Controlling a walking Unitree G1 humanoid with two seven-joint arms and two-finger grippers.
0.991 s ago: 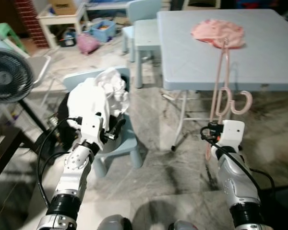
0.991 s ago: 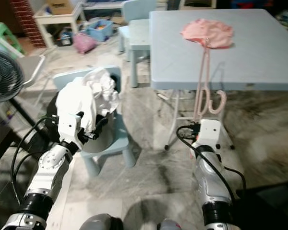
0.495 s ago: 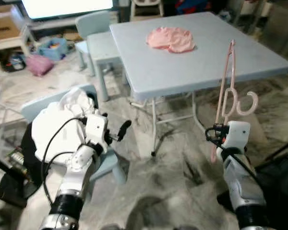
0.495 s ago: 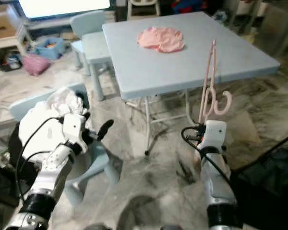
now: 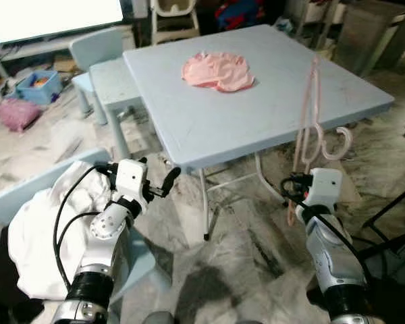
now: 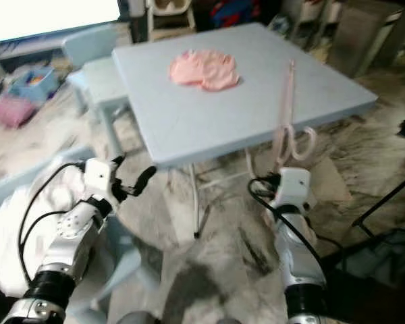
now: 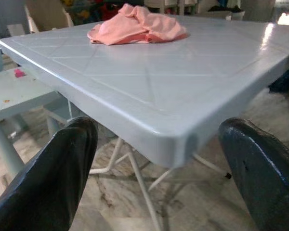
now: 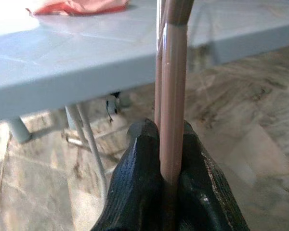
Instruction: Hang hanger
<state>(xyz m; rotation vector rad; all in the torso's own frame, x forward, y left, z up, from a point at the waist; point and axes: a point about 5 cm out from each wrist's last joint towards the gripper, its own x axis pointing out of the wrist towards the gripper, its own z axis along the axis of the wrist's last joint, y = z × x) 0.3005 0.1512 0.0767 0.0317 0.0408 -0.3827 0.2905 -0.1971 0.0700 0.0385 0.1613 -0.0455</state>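
Left arm: silver, raised forward, bent at elbow. Left gripper (image 5: 163, 183): fingers (image 7: 62, 168) spread wide, holding nothing. Right arm: silver, raised forward. Right gripper (image 8: 164, 149): fingers pinched tight on a hanger (image 5: 313, 115), held upright.

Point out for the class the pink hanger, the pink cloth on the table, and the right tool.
pink hanger (image 5: 312, 101), left eye view, on its long bar.
pink cloth (image 5: 216, 70), left eye view, on its middle.
right tool (image 8: 166, 144), right wrist view, between its fingertips, shut on the hanger.
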